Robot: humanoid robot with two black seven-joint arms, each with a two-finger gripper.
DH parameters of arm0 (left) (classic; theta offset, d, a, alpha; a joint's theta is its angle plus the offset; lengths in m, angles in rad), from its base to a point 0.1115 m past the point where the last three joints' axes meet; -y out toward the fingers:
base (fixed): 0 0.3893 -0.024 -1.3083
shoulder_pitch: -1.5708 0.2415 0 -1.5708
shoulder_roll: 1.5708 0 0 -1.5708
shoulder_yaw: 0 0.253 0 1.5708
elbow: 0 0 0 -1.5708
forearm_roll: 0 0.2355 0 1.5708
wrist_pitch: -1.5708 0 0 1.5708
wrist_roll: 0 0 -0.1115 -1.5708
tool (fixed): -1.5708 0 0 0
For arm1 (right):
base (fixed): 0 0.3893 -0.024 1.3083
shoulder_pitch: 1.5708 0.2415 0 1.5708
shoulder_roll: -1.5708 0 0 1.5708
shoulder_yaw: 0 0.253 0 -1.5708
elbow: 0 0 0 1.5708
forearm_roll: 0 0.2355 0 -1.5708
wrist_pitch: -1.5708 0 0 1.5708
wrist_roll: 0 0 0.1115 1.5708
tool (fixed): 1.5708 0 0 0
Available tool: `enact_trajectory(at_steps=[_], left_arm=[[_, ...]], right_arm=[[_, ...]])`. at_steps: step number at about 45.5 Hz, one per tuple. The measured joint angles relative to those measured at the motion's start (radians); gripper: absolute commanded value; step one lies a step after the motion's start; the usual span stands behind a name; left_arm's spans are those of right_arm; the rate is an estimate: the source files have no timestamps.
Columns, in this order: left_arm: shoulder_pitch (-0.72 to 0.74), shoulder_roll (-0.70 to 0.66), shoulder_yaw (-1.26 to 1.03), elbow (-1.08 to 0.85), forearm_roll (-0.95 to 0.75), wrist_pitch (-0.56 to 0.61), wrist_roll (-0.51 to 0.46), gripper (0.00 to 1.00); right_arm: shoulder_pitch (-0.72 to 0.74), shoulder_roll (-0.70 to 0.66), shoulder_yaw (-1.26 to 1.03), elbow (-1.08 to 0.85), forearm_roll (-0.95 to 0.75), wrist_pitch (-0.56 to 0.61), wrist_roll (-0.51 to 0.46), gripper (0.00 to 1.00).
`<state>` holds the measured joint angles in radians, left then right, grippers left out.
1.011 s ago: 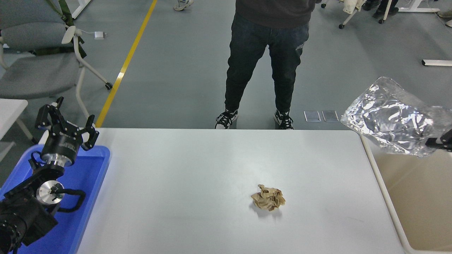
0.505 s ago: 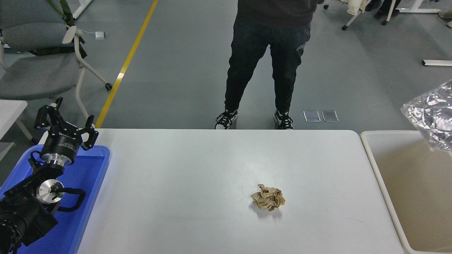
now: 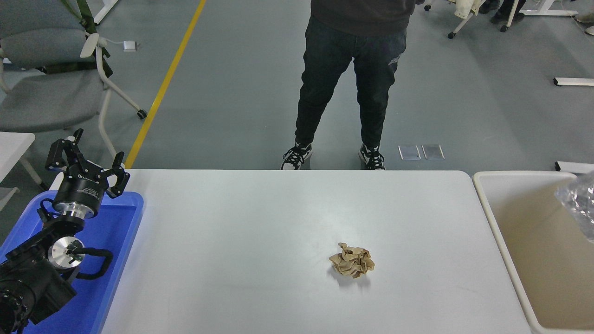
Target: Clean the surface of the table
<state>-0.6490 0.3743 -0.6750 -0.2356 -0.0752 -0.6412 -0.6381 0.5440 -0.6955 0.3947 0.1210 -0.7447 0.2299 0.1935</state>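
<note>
- We see the bench surface [image 3: 260, 241], a wide white top with rounded far corners, filling the middle of the head view from the blue tray on the left to the beige tub on the right.
- One crumpled brown paper ball [image 3: 352, 260] lies on the bench, right of centre and nearer the close edge than the far one, well apart from both containers.
- The blue tray [image 3: 121, 222] sits against the bench's left end; the left arm rests over it, and its left tool [image 3: 88, 168] points away from the camera above the tray's far corner.
- We make out that tool's black fingers [image 3: 121, 172] spread apart with nothing between them.
- The beige tub [image 3: 501, 232] stands just beside the bench's right end, its rim close to the bench edge.
- A crinkled clear plastic bag [image 3: 579, 204] shows at the right edge over the tub, cut off by the frame.
- We cannot see the right tool at all; it lies outside the picture.
- A person [image 3: 345, 83] in dark trousers and black-and-white shoes stands on the grey floor just beyond the bench's far edge.
- A grey chair [image 3: 51, 79] stands at the upper left, beside a yellow floor line [image 3: 162, 88].
</note>
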Motion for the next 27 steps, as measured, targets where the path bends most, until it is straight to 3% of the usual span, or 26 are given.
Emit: enact_trajectory(at_steps=[15, 27], left_arm=[[0.000, 0.000, 0.000, 0.000, 0.000, 0.000, 0.000, 1.00], [0.000, 0.000, 0.000, 0.000, 0.001, 0.000, 0.000, 1.00]], right_arm=[[0.007, 0.164, -0.212, -0.099, 0.179, -0.220, -0.007, 0.00], [0.008, 0.218, -0.254, -0.116, 0.254, -0.296, -0.031, 0.00]])
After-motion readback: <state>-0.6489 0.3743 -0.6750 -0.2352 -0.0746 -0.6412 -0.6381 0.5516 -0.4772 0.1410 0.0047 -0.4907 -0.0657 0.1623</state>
